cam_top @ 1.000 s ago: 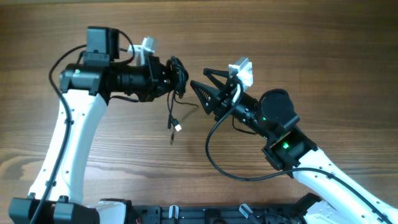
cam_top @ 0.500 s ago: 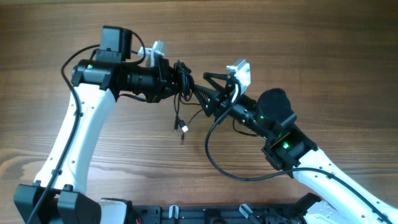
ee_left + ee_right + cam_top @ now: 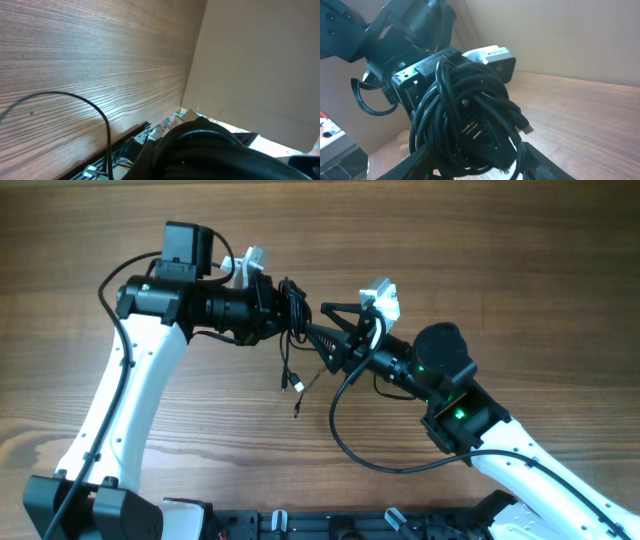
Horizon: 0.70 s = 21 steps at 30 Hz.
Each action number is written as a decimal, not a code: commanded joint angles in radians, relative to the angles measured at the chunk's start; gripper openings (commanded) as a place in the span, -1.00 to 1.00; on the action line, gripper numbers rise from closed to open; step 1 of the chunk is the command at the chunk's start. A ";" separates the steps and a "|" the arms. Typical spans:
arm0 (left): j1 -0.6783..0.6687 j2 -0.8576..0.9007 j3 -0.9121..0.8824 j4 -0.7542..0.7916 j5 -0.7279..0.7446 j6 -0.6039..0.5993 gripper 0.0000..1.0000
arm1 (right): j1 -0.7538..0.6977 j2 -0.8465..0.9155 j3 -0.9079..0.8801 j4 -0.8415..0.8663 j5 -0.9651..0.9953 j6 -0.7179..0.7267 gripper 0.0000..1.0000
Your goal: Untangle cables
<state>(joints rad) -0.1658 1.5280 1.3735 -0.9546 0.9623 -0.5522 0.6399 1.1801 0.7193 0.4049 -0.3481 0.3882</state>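
Note:
The cables (image 3: 294, 300) are one knotted black bundle held above the wooden table (image 3: 500, 260), with loose plug ends (image 3: 296, 384) hanging down. My left gripper (image 3: 283, 310) is shut on the bundle. In the left wrist view the bundle (image 3: 210, 152) fills the bottom of the frame and hides the jaws. My right gripper (image 3: 316, 332) is open and meets the bundle from the right. In the right wrist view the bundle (image 3: 465, 115) sits between its two spread fingers (image 3: 480, 167), with the left gripper's black body (image 3: 415, 75) behind it.
The right arm's thick black wire (image 3: 340, 435) loops over the table below the grippers. A black rail (image 3: 300, 525) runs along the table's near edge. A beige wall (image 3: 260, 60) stands beyond the table.
My left arm has carried the bundle to the right. My right gripper has barely moved, and its open fingers now straddle the bundle. The hanging ends have swung slightly.

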 commanded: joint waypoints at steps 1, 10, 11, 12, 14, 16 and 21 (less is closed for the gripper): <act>-0.055 0.009 -0.001 -0.008 0.005 -0.006 -0.92 | 0.004 0.000 0.021 0.013 0.020 0.008 0.09; -0.080 0.009 -0.001 -0.048 0.012 0.031 -0.92 | 0.004 0.000 0.021 0.002 0.234 0.000 0.15; -0.081 0.009 -0.001 -0.049 0.025 0.049 -0.92 | 0.004 0.001 0.021 -0.008 0.241 -0.013 0.15; -0.083 0.009 -0.001 -0.050 0.047 0.074 -0.92 | 0.004 0.001 0.021 -0.015 0.247 -0.031 0.15; -0.092 0.009 -0.001 -0.050 0.091 0.109 -0.92 | 0.004 0.001 0.021 -0.039 0.307 -0.048 0.15; -0.109 0.009 -0.001 -0.050 0.121 0.147 -0.92 | 0.004 0.001 0.021 -0.068 0.411 -0.047 0.15; -0.158 0.008 -0.001 -0.050 0.182 0.209 -0.92 | -0.002 0.001 0.021 -0.130 0.655 -0.045 -0.01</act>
<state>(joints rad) -0.2611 1.5600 1.3735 -0.9863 0.9680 -0.4549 0.6682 1.1610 0.7246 0.3210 -0.0273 0.3607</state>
